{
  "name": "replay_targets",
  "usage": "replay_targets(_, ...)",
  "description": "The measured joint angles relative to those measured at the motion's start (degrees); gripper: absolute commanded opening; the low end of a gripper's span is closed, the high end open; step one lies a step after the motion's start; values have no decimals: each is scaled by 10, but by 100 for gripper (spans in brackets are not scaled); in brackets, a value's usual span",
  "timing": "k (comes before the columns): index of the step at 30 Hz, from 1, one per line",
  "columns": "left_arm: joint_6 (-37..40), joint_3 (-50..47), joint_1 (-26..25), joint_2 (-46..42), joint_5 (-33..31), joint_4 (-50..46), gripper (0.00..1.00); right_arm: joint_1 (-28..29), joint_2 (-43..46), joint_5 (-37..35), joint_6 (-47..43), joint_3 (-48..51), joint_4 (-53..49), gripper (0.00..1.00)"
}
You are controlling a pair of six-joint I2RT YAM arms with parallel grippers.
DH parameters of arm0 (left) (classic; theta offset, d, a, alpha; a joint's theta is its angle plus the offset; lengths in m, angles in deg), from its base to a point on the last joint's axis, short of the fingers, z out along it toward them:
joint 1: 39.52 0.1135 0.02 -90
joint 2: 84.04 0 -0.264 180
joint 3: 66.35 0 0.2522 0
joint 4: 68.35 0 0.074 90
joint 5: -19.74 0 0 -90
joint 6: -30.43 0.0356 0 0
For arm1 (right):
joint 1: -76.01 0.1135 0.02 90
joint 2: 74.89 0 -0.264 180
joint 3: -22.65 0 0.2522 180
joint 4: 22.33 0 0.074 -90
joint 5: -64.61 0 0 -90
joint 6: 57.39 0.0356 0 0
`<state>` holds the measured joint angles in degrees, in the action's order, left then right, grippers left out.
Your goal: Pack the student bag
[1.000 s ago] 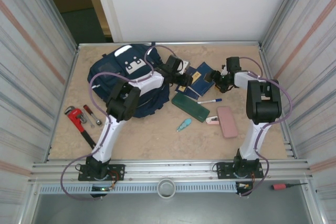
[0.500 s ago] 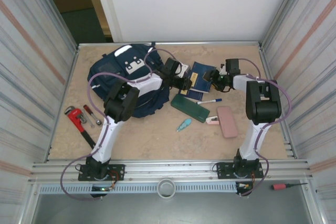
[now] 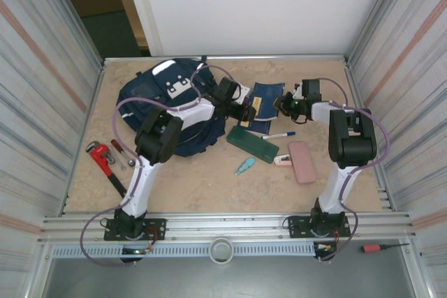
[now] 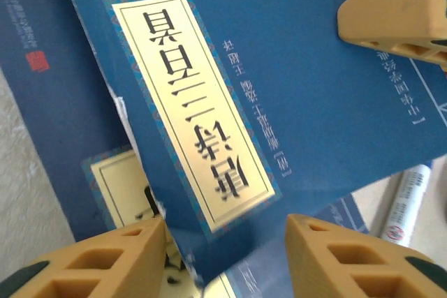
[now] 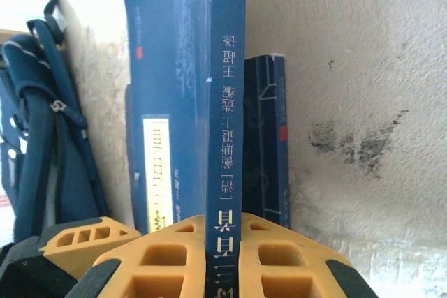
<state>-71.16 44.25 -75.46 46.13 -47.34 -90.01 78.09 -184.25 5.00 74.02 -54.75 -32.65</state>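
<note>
The student bag (image 3: 159,99), a big navy backpack, lies at the back left; its straps (image 5: 42,137) show in the right wrist view. My right gripper (image 5: 225,256) is shut on the spine of a navy booklet (image 5: 227,102), holding it on edge above a second booklet (image 5: 269,137). In the top view that right gripper (image 3: 282,102) is at the booklet's (image 3: 265,95) right side. My left gripper (image 4: 223,263) is open, its fingers (image 4: 105,263) either side of the yellow-labelled booklet's (image 4: 209,68) near corner. The left gripper (image 3: 244,109) has reached over the bag.
A dark green pencil case (image 3: 253,143), a white pen (image 3: 278,134), a pink case (image 3: 302,161) and a small teal item (image 3: 244,166) lie in front of the booklets. A red wrench (image 3: 101,155) and a screwdriver (image 3: 122,151) lie at the left. Metal walls enclose the table.
My right gripper stayed at the top booklet's edge and shut on its spine, tipping the booklet up. The left gripper stayed by the booklet's other side.
</note>
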Motion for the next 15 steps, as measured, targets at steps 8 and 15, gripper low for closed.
replay_targets(8,84,-195,9,-274,-83,-7,67,-7,87,33,1,-12,-7,0)
replay_targets(15,162,-299,92,-394,-170,-32,72,3,151,45,1,-25,-20,0)
